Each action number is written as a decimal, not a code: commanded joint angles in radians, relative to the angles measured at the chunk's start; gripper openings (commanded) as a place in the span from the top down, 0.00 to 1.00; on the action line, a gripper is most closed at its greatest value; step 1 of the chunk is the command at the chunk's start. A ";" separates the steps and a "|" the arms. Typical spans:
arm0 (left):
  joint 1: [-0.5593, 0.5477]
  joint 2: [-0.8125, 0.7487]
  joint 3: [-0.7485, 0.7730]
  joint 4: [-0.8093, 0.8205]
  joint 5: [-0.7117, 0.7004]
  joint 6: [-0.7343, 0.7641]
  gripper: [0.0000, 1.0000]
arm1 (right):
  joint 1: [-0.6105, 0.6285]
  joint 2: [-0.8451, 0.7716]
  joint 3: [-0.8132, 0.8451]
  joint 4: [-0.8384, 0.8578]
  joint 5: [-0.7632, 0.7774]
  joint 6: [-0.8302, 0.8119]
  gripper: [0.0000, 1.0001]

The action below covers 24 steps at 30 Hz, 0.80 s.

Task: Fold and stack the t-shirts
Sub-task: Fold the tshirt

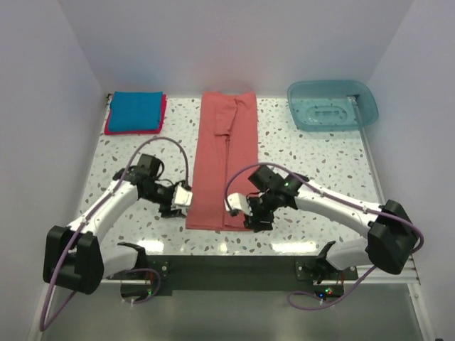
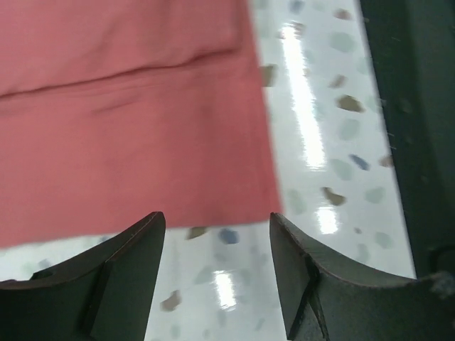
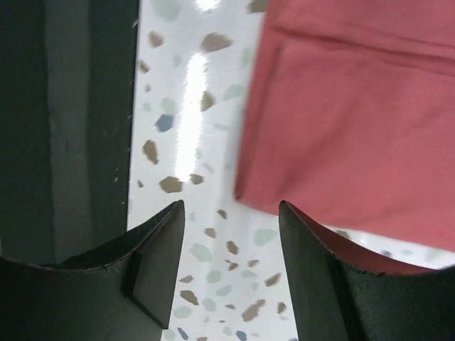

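Note:
A salmon-red t-shirt (image 1: 226, 156) lies folded into a long narrow strip down the middle of the table. My left gripper (image 1: 183, 199) stands open at the left side of the strip's near end, its jaws empty. In the left wrist view the shirt's near corner (image 2: 128, 106) lies just beyond the left gripper (image 2: 217, 222). My right gripper (image 1: 237, 207) stands open and empty at the strip's right near corner, and the right wrist view shows that cloth (image 3: 355, 121) just ahead of the right gripper (image 3: 231, 211). At the back left a folded bright blue t-shirt (image 1: 135, 109) rests on a crimson-pink one (image 1: 162, 118).
A translucent teal tub (image 1: 332, 104) stands at the back right. The table's dark near edge (image 1: 227, 268) runs close behind both grippers, and it also appears as the dark strip (image 2: 409, 128) in the left wrist view. White walls enclose the table on three sides.

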 commanded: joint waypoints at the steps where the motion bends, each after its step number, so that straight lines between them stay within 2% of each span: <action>1: -0.089 -0.113 -0.141 -0.034 0.002 0.264 0.35 | 0.080 -0.049 -0.086 0.118 0.057 -0.093 0.40; 5: -0.213 -0.172 -0.233 0.075 -0.050 0.249 0.36 | 0.169 -0.010 -0.117 0.170 0.075 -0.109 0.40; 8: -0.239 -0.161 -0.255 0.106 -0.079 0.229 0.36 | 0.189 0.020 -0.152 0.226 0.123 -0.118 0.40; 20: -0.242 -0.012 -0.266 0.197 -0.157 0.251 0.39 | 0.191 0.106 -0.183 0.307 0.273 -0.106 0.42; 24: -0.250 0.046 -0.275 0.220 -0.193 0.275 0.47 | 0.191 0.154 -0.192 0.309 0.286 -0.123 0.45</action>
